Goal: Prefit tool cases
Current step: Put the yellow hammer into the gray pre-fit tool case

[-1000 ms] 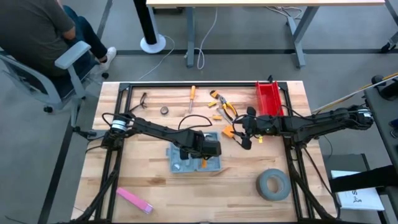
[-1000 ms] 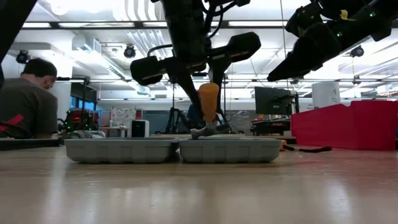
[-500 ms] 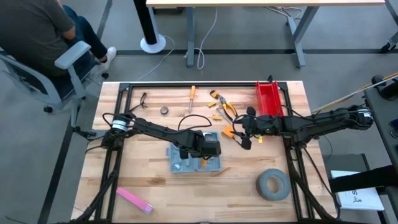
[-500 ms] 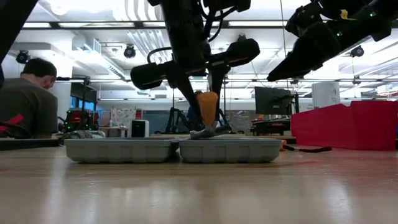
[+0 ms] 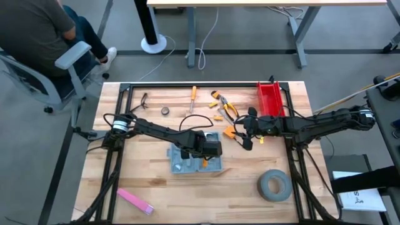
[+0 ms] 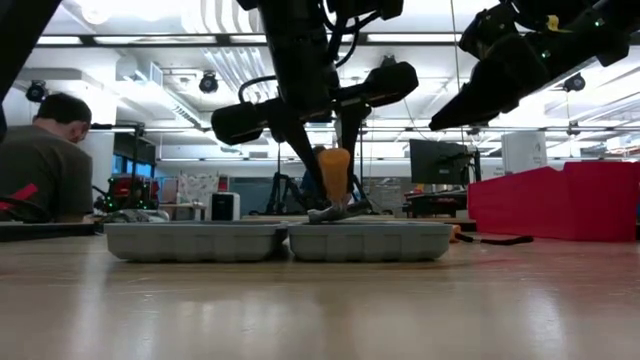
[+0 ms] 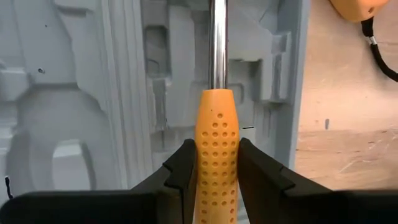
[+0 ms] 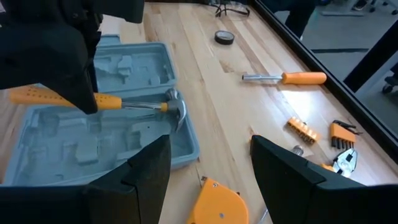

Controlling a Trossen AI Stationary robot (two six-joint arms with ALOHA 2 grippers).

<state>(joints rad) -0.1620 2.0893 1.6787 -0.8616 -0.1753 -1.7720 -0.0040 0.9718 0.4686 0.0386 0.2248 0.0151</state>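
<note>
An orange-handled steel claw hammer [image 8: 106, 102] is held in the left gripper [image 7: 216, 163] over the open blue-grey moulded plastic case [image 5: 197, 160] at mid-table. Lowering into its recess is called for. The right gripper [image 8: 208, 165] waits nearby, jaws wide and empty.

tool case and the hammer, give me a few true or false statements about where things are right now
1. The left gripper is shut on the hammer by its orange handle. True.
2. The tool case is closed and latched. False: it lies open, its moulded recesses showing.
3. The hammer's head is over the open case. True.
4. The right gripper holds the orange screwdriver. False: its fingers are open and empty; the screwdriver lies on the table.
5. The grey tape roll sits inside the red bin. False: it lies on the table, apart from the bin.
</note>
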